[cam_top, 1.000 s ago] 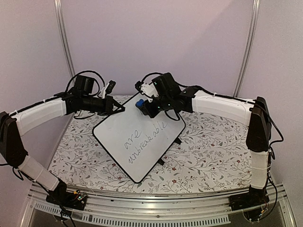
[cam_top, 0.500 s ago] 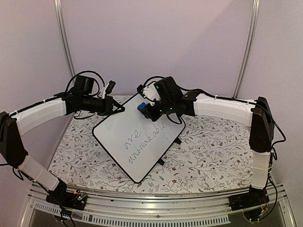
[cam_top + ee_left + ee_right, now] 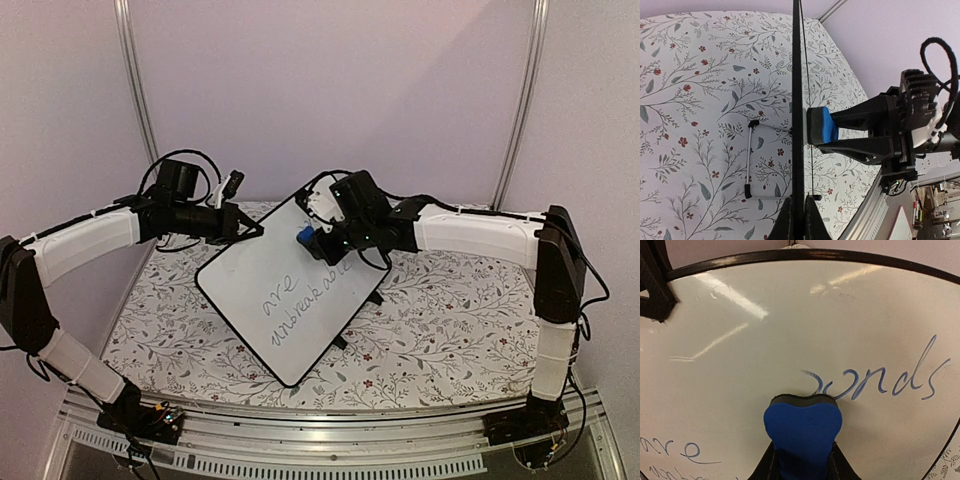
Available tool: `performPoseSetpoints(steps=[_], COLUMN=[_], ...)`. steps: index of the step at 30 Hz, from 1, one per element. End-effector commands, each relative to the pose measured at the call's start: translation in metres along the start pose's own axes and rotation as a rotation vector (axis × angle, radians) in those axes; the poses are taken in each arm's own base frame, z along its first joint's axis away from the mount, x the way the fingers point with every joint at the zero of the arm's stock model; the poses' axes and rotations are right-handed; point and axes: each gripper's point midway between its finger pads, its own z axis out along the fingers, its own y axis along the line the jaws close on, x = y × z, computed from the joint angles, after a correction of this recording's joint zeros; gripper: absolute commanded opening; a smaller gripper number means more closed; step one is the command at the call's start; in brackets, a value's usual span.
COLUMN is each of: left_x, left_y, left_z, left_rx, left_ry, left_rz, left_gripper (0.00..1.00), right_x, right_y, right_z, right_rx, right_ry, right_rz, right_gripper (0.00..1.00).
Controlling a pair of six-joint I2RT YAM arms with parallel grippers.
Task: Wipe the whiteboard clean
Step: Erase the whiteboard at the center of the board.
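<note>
The whiteboard (image 3: 250, 285) stands tilted on the table, with blue handwriting in its lower half. My left gripper (image 3: 256, 229) is shut on the rim midway along its upper left edge. Seen edge-on in the left wrist view, the whiteboard (image 3: 797, 75) runs up from between the left gripper (image 3: 799, 220) fingers. My right gripper (image 3: 312, 240) is shut on a blue eraser (image 3: 304, 236) and presses it against the board's upper part. Up close, the eraser (image 3: 802, 425) in the right gripper (image 3: 802, 467) touches the whiteboard (image 3: 790, 315) at the left end of the word fragment "onds" (image 3: 885, 382).
A floral cloth (image 3: 450, 320) covers the table. A wire stand (image 3: 749, 165) with black feet props the board from behind. An aluminium rail (image 3: 320, 440) runs along the near edge. The walls and two metal posts (image 3: 135, 80) stand close behind.
My right gripper has slid the eraser down and to the right across the board's upper part. The left arm and the board have not moved.
</note>
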Motion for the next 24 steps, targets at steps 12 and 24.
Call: performPoseSetpoints(steps=[12, 24], left_x=[-0.005, -0.005], left_y=[-0.003, -0.002], left_z=[0.002, 0.001], left_rx=[0.02, 0.028], left_ry=[-0.024, -0.023], left_rz=[0.098, 0.092], left_gripper=[0.0, 0.0], right_x=[0.044, 0.027], right_y=[0.006, 0.005], right_z=[0.001, -0.003], right_rx=[-0.018, -0.016], right_ry=[0.11, 0.072], right_rz=[0.014, 0.009], right_gripper=[0.18, 0.19])
